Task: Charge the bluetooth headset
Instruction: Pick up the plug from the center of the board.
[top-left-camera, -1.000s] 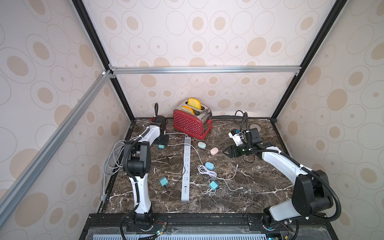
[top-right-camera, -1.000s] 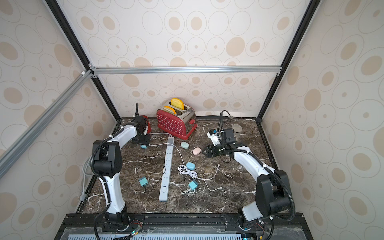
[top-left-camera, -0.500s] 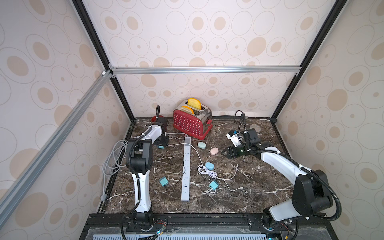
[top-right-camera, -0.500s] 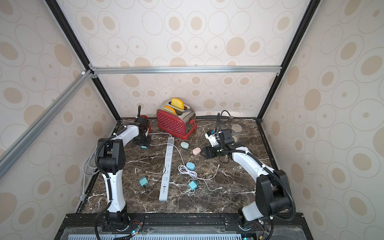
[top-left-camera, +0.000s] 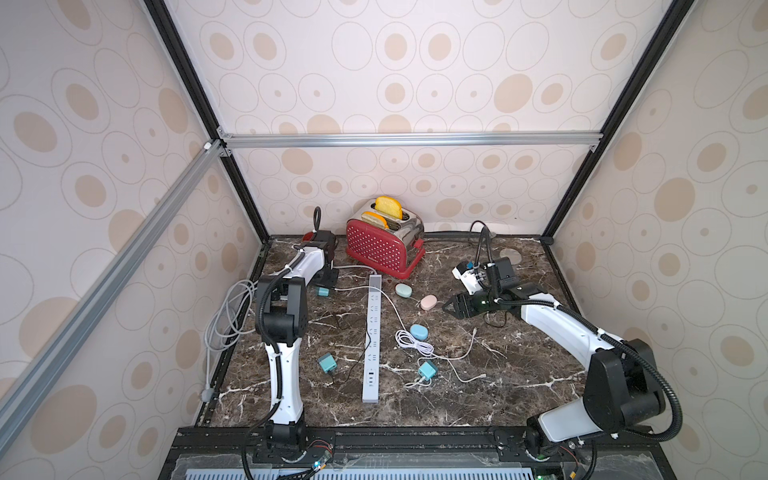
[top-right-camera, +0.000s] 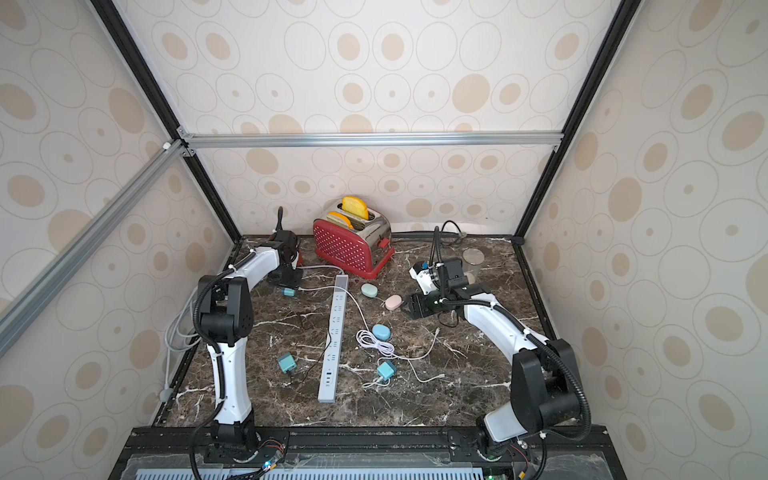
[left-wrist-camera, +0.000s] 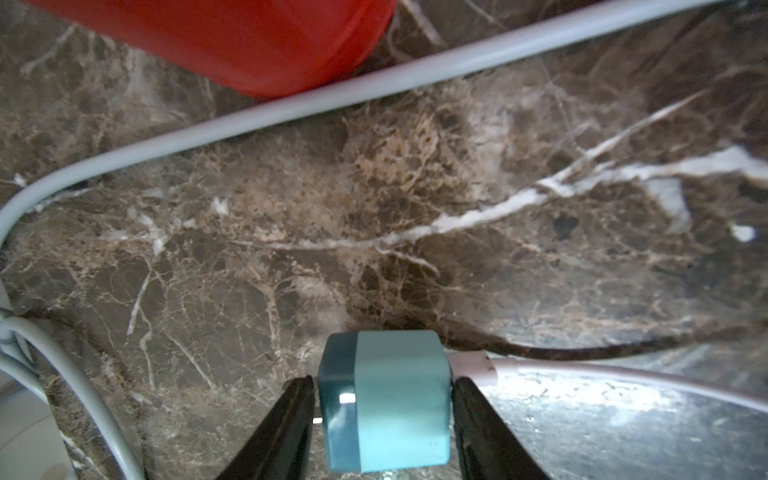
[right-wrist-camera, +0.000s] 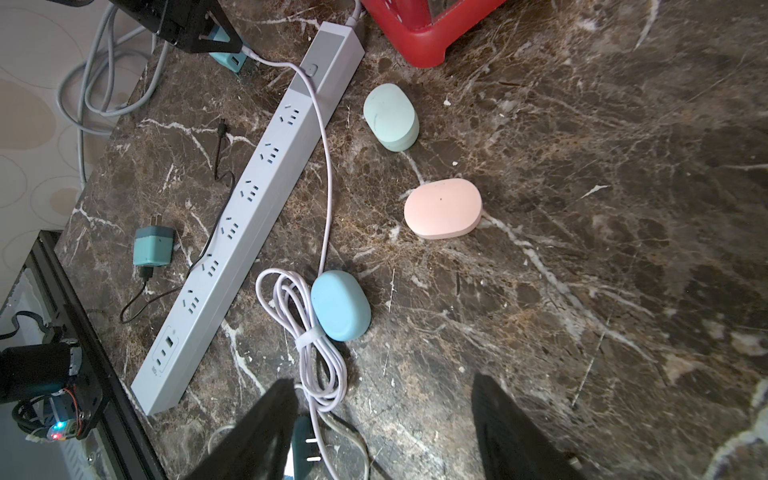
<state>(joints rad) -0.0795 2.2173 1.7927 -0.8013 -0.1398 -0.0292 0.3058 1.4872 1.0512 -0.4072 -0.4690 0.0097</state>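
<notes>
Headset case (right-wrist-camera: 340, 305) shut | toaster (top-left-camera: 376, 253) holds toast (top-left-camera: 388, 205) | left claw (left-wrist-camera: 383, 381) straddles charger (left-wrist-camera: 395, 399), perhaps pinching | right claw (right-wrist-camera: 384, 379) spread

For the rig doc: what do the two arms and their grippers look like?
Left arm and right arm: white shells, black joint housings, black ribbed cable hoses outside. Left gripper and right gripper: black wedge fingers tapering to tips.

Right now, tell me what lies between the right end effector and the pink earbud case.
Only bare marble tabletop. The right wrist view shows that stretch clear from the right end effector to the pink earbud case.
</notes>
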